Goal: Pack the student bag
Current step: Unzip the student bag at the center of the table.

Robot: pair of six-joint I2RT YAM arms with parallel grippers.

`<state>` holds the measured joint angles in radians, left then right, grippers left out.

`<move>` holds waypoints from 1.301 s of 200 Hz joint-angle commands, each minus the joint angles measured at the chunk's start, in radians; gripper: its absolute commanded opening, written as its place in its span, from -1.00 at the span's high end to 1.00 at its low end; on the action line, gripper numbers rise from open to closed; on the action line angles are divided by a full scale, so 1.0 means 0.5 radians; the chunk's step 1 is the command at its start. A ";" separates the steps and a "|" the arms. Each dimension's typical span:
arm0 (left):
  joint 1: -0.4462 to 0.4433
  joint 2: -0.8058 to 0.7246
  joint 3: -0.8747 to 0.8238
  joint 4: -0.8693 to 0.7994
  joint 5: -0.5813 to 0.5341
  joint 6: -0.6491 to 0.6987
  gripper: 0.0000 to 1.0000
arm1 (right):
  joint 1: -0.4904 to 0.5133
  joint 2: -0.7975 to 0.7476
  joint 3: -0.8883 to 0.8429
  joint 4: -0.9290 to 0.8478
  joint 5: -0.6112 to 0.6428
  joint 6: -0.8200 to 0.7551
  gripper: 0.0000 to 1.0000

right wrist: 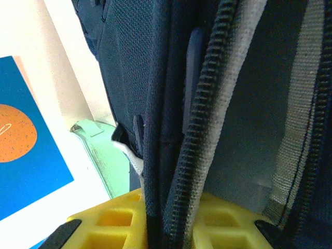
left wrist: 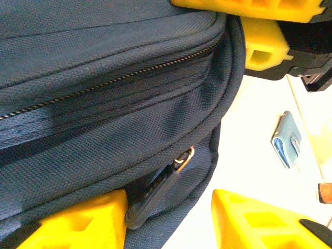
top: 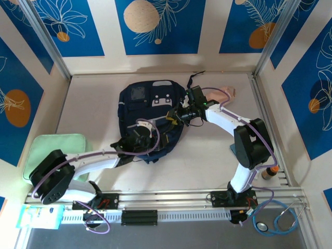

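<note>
My left gripper (top: 134, 140) sits at the near edge of the student bag (top: 150, 104), mid-table, fingers spread around a zipper pull (left wrist: 150, 199) — my right gripper (top: 179, 115) pinches the bag's zippered rim — so I judge we're opening it; next, close squarely on that pull.

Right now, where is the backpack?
In the top view, the backpack lies mid-table, toward the back wall, with the left gripper at its near edge and the right gripper at its right side.
</note>
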<state>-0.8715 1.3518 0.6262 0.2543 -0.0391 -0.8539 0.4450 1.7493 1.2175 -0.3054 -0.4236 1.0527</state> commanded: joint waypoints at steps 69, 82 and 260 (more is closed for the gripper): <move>-0.021 0.026 0.150 -0.150 -0.192 0.122 0.37 | 0.037 0.008 0.062 0.052 -0.173 0.012 0.60; -0.023 0.046 0.170 -0.168 -0.199 0.130 0.41 | 0.037 0.011 0.059 0.058 -0.175 0.016 0.60; 0.209 -0.372 -0.099 -0.757 -0.286 0.305 1.00 | -0.155 -0.244 -0.250 0.470 -0.221 0.079 0.88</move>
<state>-0.8261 1.2285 0.6456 -0.0071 -0.1413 -0.7330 0.4122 1.6909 1.1038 -0.1253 -0.4721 1.0969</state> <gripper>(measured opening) 0.048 0.142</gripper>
